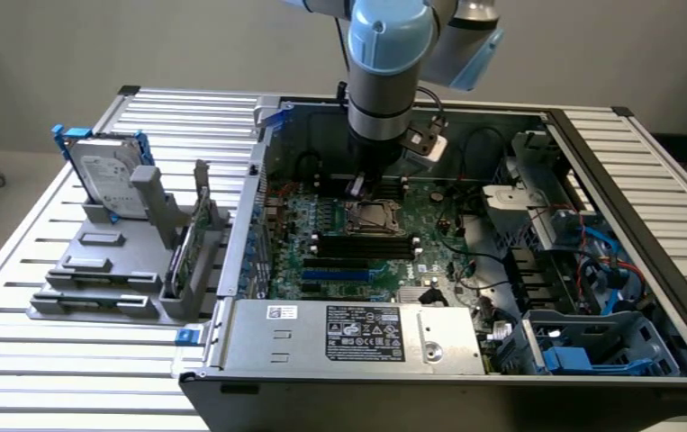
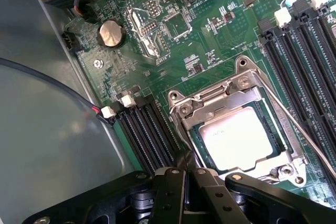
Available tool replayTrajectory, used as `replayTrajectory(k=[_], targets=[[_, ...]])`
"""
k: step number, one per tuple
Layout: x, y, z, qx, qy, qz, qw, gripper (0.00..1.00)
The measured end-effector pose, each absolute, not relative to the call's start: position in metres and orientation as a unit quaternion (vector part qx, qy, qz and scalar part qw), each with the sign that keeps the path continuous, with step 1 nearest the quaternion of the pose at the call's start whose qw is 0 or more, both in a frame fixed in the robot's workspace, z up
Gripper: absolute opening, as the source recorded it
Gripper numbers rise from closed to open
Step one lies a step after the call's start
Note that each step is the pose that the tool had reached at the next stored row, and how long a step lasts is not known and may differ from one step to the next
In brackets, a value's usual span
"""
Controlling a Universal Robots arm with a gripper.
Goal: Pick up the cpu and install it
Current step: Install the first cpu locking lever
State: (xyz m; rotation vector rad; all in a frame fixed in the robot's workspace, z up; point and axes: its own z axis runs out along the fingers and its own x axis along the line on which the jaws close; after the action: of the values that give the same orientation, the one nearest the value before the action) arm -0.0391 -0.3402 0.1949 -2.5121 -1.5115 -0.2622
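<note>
The black two-fingered gripper (image 2: 185, 179) had its jaws pressed together, pinching nothing, just beside the dark square metal socket frame (image 2: 242, 124); the small flat silver-grey square cpu (image 2: 237, 139) sat inside that frame on the green motherboard (image 2: 210, 45); black memory slots (image 2: 149, 132) flanked it.

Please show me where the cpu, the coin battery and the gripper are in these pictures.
cpu (image 2: 237, 139): wrist view, middle of its silver top, in the socket frame.
coin battery (image 2: 111, 33): wrist view, middle of its round face.
gripper (image 2: 185, 182): wrist view, between the shut fingertips.
</note>
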Motion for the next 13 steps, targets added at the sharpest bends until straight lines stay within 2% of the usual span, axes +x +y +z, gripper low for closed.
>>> replayTrajectory(k=[13], targets=[[-0.0347,-0.3426,0.1944,-0.841,-0.525,-0.087,0.1,0.11]])
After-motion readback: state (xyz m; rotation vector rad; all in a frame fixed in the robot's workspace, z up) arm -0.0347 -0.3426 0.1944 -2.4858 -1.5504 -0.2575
